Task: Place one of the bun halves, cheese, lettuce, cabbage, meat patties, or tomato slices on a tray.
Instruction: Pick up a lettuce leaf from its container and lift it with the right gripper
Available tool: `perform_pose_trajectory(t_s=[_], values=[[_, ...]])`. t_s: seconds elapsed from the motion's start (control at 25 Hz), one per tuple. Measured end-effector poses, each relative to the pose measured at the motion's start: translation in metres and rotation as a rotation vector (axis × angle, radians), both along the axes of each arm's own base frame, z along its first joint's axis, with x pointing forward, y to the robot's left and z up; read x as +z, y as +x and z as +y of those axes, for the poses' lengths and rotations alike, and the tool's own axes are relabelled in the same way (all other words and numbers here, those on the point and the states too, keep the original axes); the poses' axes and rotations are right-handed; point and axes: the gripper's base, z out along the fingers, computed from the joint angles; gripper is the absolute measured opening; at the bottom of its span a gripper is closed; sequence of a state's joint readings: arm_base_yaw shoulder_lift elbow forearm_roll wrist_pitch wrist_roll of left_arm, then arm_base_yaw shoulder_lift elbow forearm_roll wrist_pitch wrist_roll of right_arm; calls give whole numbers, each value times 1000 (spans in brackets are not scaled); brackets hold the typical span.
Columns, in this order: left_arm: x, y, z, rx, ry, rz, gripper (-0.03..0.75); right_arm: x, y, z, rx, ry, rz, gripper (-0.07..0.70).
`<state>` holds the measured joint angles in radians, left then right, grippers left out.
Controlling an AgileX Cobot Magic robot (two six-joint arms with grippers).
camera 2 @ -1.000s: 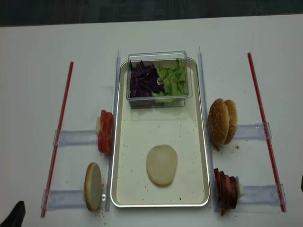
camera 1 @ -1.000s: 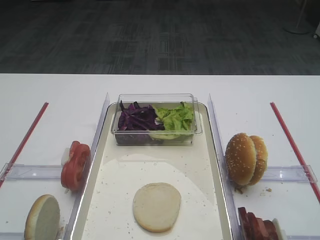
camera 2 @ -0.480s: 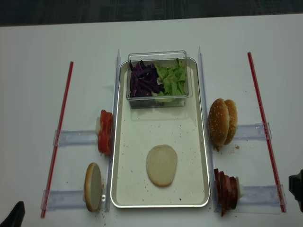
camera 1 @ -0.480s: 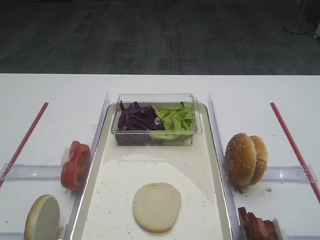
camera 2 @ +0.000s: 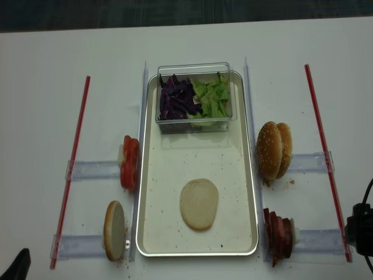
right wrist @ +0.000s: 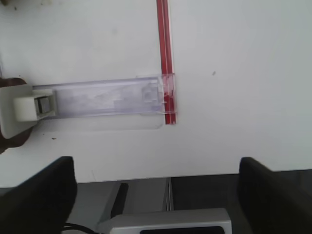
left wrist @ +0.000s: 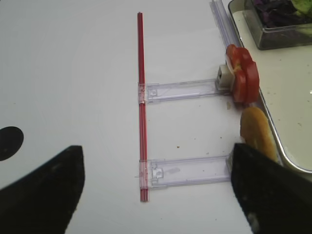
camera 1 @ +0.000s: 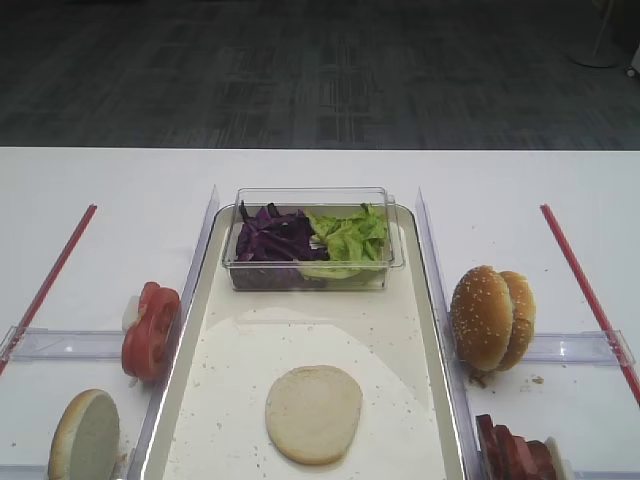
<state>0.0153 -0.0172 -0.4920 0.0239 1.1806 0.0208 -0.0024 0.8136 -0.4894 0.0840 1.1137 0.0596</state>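
Note:
A pale bun half (camera 2: 199,203) lies flat on the tray (camera 2: 254,186) floor. Two seeded bun halves (camera 2: 274,150) stand on edge right of the tray, and another bun half (camera 2: 115,230) stands at its left front. Tomato slices (camera 2: 129,163) sit left of the tray, meat patties (camera 2: 278,236) at its right front. Cabbage (camera 2: 176,99) and lettuce (camera 2: 212,98) fill a tub. Cheese is out of view. My right gripper (right wrist: 156,195) is open and empty over the table's front edge, right of the patties. My left gripper (left wrist: 156,195) is open and empty, left of the bun half (left wrist: 256,134).
The clear plastic tub (camera 2: 195,96) stands at the tray's far end. Red strips (camera 2: 71,169) (camera 2: 323,157) run along both sides of the table. Clear plastic rails (camera 2: 93,170) (camera 2: 309,161) hold the food rows. The table's front edge (right wrist: 195,173) crosses the right wrist view.
My right gripper has come into the overhead view at the right edge, moving in toward the patties. The food and the left gripper have hardly moved.

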Motion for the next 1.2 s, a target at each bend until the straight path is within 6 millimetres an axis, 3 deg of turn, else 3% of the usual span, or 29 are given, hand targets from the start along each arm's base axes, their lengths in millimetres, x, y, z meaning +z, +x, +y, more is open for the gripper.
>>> perform_pose_trajectory(t_s=[0.28,0.48,0.84,1.2], values=[[0,0,0,0,0,0,565,5,17,0,4,-2,6,678],[0,0,0,0,0,0,565,11,43,0,17,-7,22,678],[0,0,0,0,0,0,565,10,136,-1,37,-15,58,678],[0,0,0,0,0,0,565,-11,234,-1,51,-19,77,678]])
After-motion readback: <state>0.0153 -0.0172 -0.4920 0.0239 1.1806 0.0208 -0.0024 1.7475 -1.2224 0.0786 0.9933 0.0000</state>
